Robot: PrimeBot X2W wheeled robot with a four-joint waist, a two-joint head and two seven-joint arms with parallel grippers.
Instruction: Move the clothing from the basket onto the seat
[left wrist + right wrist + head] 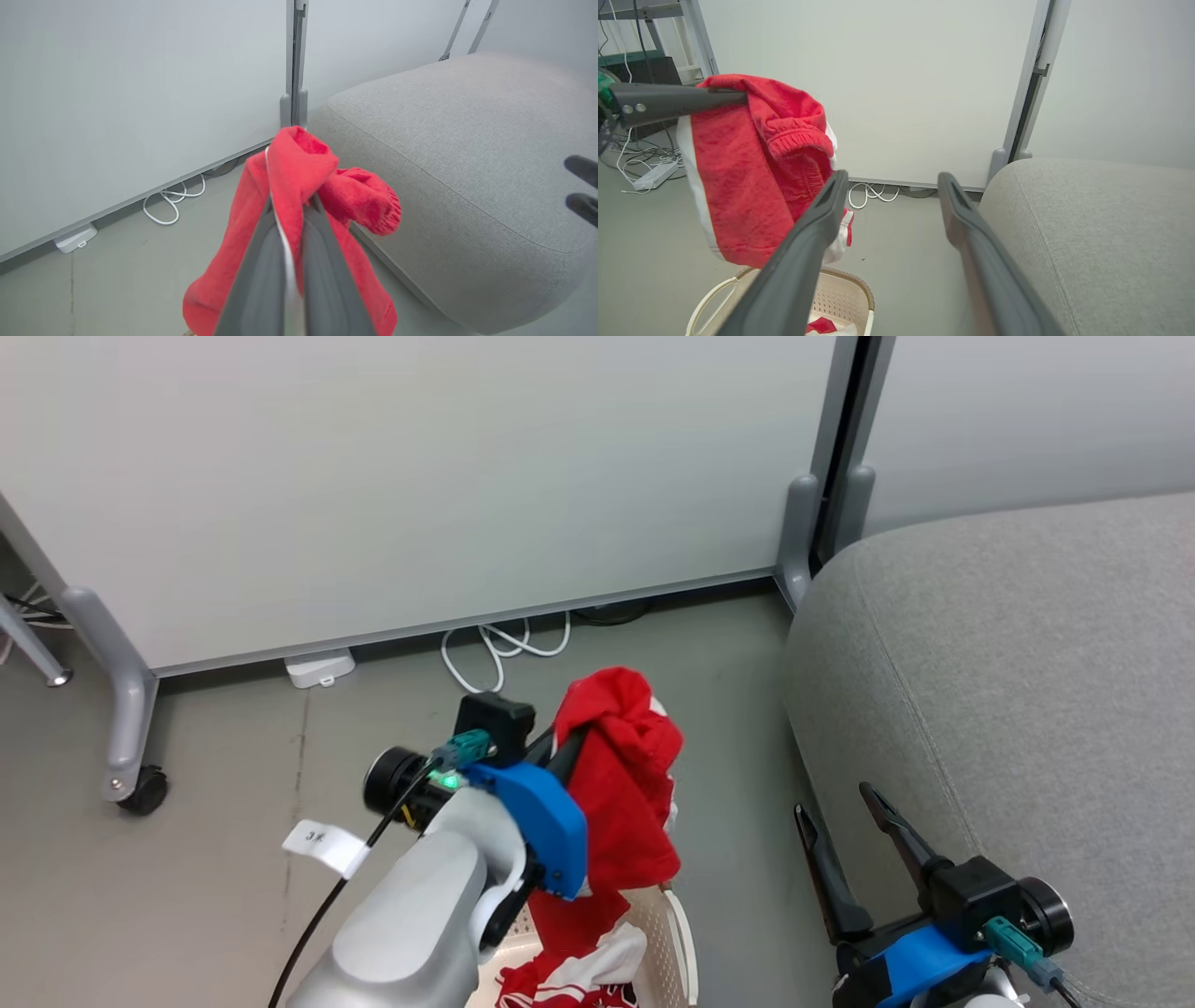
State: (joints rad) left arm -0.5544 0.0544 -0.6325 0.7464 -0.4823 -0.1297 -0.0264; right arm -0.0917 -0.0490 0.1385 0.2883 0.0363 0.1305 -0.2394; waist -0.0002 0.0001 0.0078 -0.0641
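above the laundry basket [680, 933], the left gripper [568, 743] has its fingers pinched tight on a red garment with white edging [627, 784], which hangs clear of the rim. a red-and-white striped garment [583, 973] lies inside the basket. the right gripper [831, 799], fingers spread wide and empty, hovers at the edge of the grey sofa cushion [1008, 663].

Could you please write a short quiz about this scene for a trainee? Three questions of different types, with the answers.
1. True or false: the left claw holds a red garment above the basket.
2. Choose: the right claw is A) open and empty, B) shut on fabric.
3. Short answer: what lies inside the basket?

Key: 1 true; 2 A; 3 a red-and-white garment.
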